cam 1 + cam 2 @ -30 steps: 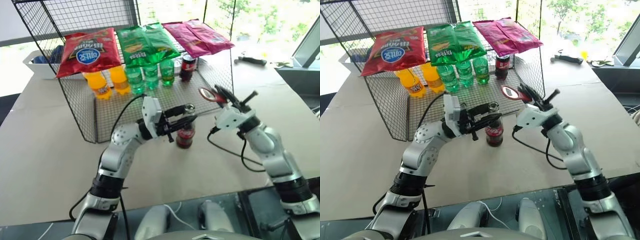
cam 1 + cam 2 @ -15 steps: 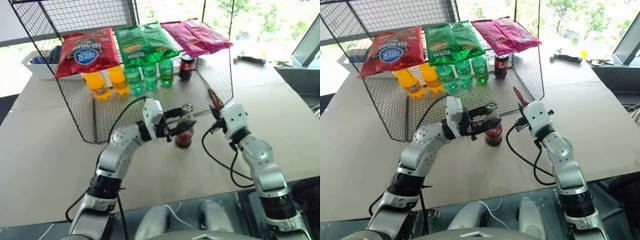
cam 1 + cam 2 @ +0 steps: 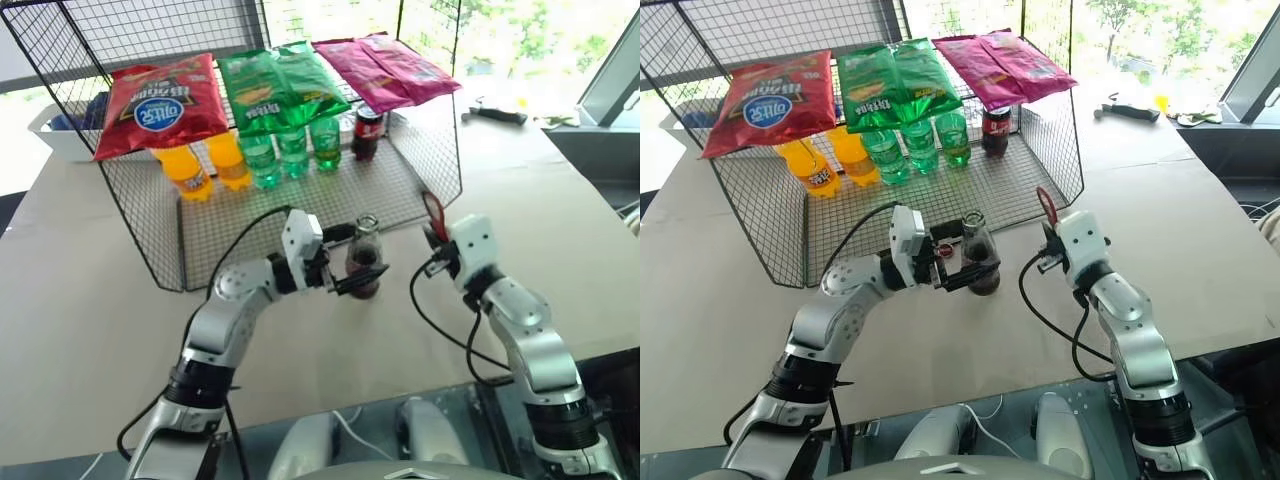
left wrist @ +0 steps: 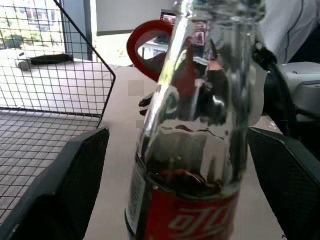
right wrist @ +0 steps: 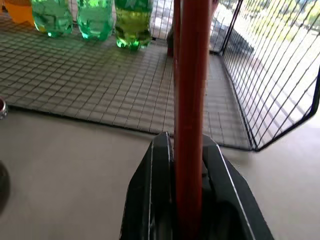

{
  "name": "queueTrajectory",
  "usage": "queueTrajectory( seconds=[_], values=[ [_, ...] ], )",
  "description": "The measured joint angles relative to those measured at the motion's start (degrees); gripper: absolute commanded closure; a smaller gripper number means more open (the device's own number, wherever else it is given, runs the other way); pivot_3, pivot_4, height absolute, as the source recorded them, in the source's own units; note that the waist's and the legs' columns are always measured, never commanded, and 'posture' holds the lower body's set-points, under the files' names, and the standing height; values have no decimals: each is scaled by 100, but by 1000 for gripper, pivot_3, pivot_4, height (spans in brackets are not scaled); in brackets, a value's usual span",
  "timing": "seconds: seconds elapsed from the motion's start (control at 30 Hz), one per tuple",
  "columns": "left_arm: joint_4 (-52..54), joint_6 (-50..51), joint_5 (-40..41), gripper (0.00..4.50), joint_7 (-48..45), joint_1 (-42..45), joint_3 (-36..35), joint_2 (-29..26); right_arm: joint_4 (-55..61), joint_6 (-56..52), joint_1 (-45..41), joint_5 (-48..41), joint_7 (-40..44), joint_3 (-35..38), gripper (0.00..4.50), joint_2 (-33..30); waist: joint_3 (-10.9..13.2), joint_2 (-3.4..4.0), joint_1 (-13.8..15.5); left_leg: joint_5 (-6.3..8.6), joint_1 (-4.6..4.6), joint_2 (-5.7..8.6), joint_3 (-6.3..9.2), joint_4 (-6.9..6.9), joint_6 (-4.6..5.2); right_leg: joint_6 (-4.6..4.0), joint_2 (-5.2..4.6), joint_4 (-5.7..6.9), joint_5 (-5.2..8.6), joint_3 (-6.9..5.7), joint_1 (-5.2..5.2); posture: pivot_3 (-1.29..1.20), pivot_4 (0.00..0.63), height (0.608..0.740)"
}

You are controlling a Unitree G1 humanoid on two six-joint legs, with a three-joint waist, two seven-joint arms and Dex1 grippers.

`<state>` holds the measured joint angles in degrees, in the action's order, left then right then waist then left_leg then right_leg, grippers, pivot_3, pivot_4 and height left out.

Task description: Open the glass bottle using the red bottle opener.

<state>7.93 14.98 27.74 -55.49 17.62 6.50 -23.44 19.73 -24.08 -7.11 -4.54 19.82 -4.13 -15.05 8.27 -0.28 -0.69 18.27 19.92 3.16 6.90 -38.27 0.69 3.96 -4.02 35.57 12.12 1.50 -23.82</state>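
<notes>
The glass bottle (image 3: 366,262) of dark cola with a red label stands upright on the tan table just in front of the wire rack. My left gripper (image 3: 358,262) is open, one black finger on each side of the bottle (image 4: 195,165), and both fingers (image 4: 75,185) stand clear of the glass. To the bottle's right, my right gripper (image 3: 437,236) is shut on the red bottle opener (image 3: 432,212), which stands upright with its ring head on top. In the right wrist view the opener's handle (image 5: 191,100) rises from between the closed fingers.
Behind the bottle a black wire rack (image 3: 300,195) holds orange bottles (image 3: 205,165), green bottles (image 3: 290,152) and a black-capped cola bottle (image 3: 367,132), with snack bags (image 3: 160,95) on top. A white bin (image 3: 60,125) sits at back left, a dark tool (image 3: 495,113) at back right.
My left gripper has opened from around the bottle's neck. My right hand has come down and rolled, so the opener now stands upright beside the bottle instead of lying flat above it.
</notes>
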Motion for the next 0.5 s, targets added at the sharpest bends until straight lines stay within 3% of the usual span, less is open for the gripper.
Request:
queueTrajectory(
  seconds=[0.07, 0.2, 0.3, 0.5],
  values=[
    [82, 98, 115, 0, -42, -52, -43, -60, 42, -123, 32, -48, 3, 8, 3244, -11, 1, 0, -1, 0, 0, 0, -1, -2, 0, 0, 0, 2, 0, 0, 0, 0, 150, 740],
    [297, 303, 303, 0, -155, -259, -268, -410, 240, -354, 170, -94, -13, 81, 1616, -172, 2, 0, 1, 0, -1, 1, 0, -2, 0, 1, 1, 2, 0, -3, 1, 0, 150, 740],
    [350, 340, 334, 0, -165, -338, -433, -558, 272, -460, 237, -119, -17, 183, 130, -261, 3, 0, 1, 0, -1, 1, 1, -1, 0, 1, 1, 2, 0, -2, 1, 0, 150, 740],
    [921, 686, 404, 0, 184, -1271, -1170, -1127, 443, -262, 1032, -443, 579, 543, 17, -876, 7, 3, -11, 2, 1, -8, -3, 18, 2, 0, 1, -16, 3, 1, -5, 0, 150, 740]
  ],
)
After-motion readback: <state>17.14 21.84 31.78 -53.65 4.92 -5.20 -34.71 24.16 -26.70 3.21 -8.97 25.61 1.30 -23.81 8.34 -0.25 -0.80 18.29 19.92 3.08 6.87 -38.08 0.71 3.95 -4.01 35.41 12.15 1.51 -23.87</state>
